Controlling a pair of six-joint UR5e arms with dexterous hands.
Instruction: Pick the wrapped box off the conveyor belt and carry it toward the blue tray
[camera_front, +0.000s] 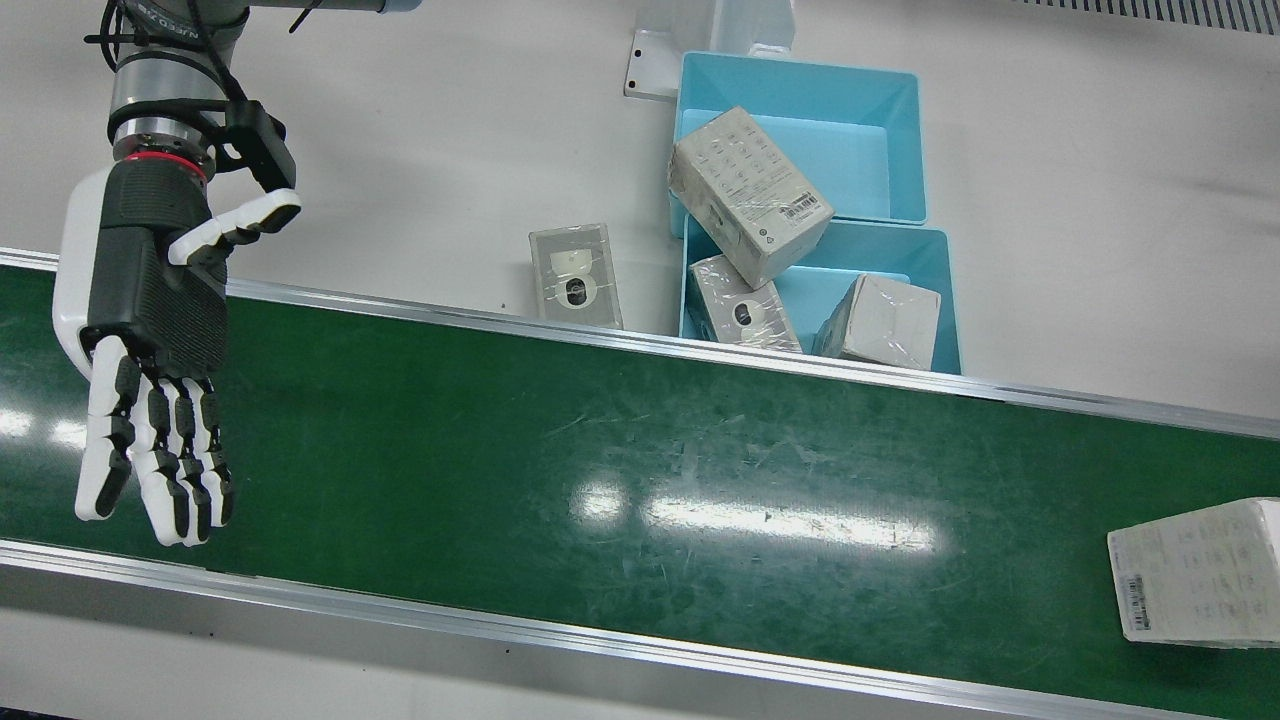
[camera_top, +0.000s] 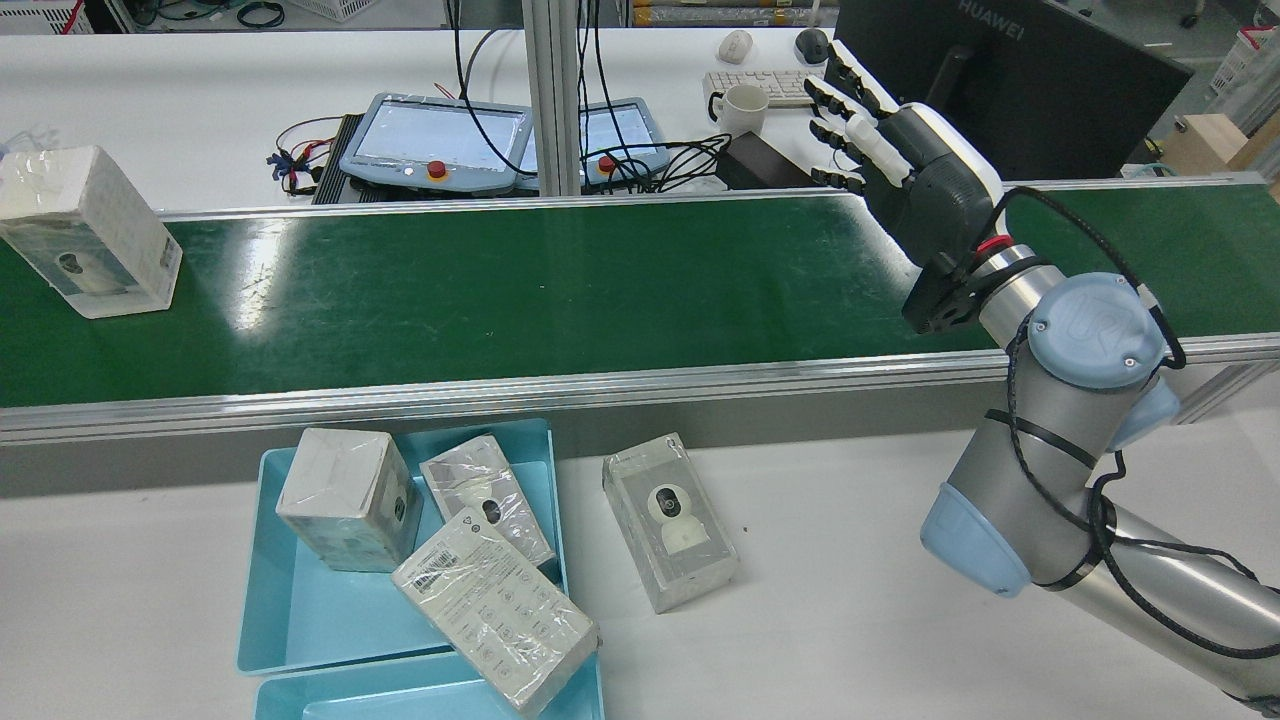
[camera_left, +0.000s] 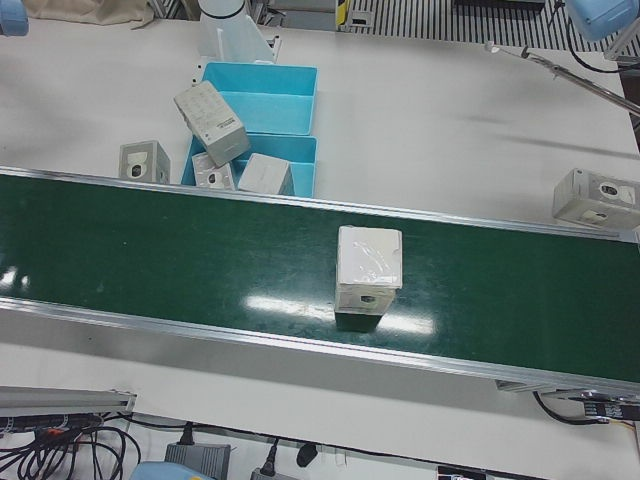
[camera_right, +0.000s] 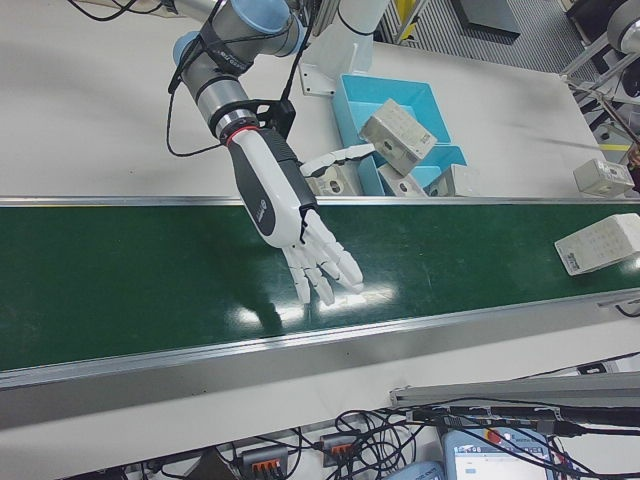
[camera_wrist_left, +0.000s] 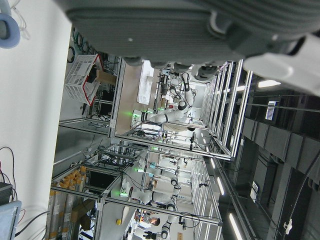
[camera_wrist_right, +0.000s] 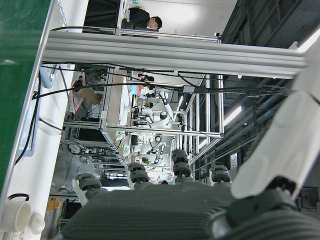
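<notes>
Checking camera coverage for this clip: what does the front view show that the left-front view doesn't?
Only the front view shows the right robot hand, open over the green belt, holding nothing. Only the left-front view shows the wrapped box on the belt in full, plus another box on the table beyond the belt. Both show the blue trays with three boxes, and one box beside them.

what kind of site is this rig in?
Likely a robotics lab or test floor, not a live factory. A green conveyor belt runs past a UR arm with an open robot hand; teach pendants and a desk monitor sit behind it, and the hand views show more robot cells.
</notes>
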